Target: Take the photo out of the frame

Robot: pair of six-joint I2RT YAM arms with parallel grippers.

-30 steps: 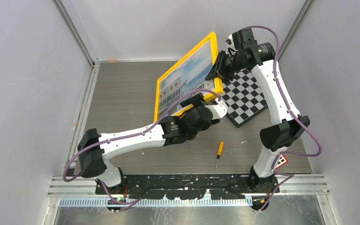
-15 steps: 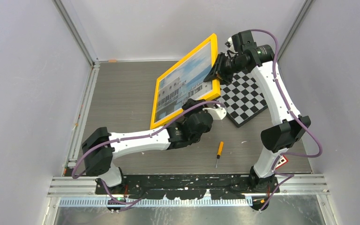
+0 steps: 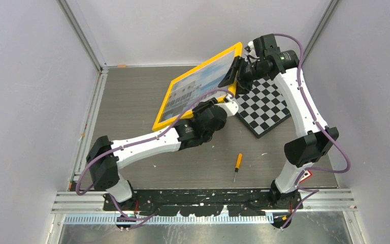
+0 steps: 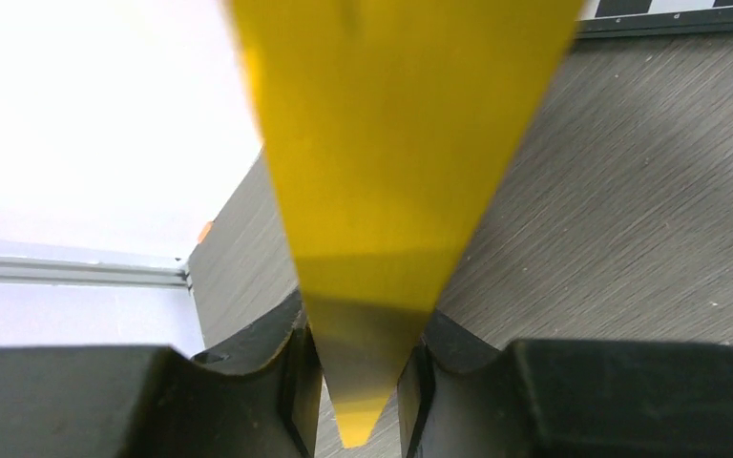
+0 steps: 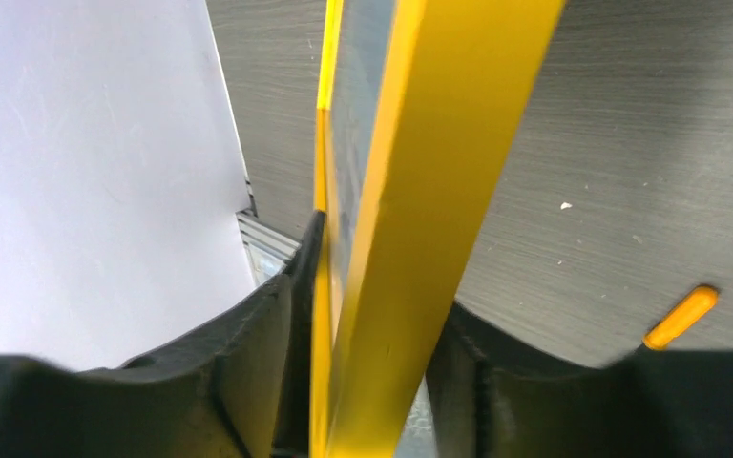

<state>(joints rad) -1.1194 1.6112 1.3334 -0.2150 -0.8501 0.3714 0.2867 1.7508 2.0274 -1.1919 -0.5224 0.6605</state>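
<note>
The photo (image 3: 198, 84) is not yet out: it is seen under the glass of the frame (image 3: 163, 111), picture side turned up towards the overhead camera. The frame is held clear of the table (image 3: 132, 91), tilted, its high corner at the far right and its low corner at the near left. The back cannot be seen, so nothing can be said of its fastenings. By judgement, nearly all of the task is left: the back has to be brought round and opened, and the print drawn out.

The left pincer (image 3: 220, 103) is closed on the frame's lower right edge; in its wrist view the yellow border is pinched between both fingers (image 4: 296, 391). The right pincer (image 3: 235, 76) is set on the high right corner, though how firmly it is gripped, if at all, cannot be told.

Against the earlier frames, the frame has been tipped to a somewhat steeper slant, its low corner swung leftwards, and the left pincer, then wide open, has been shut on the edge
</note>
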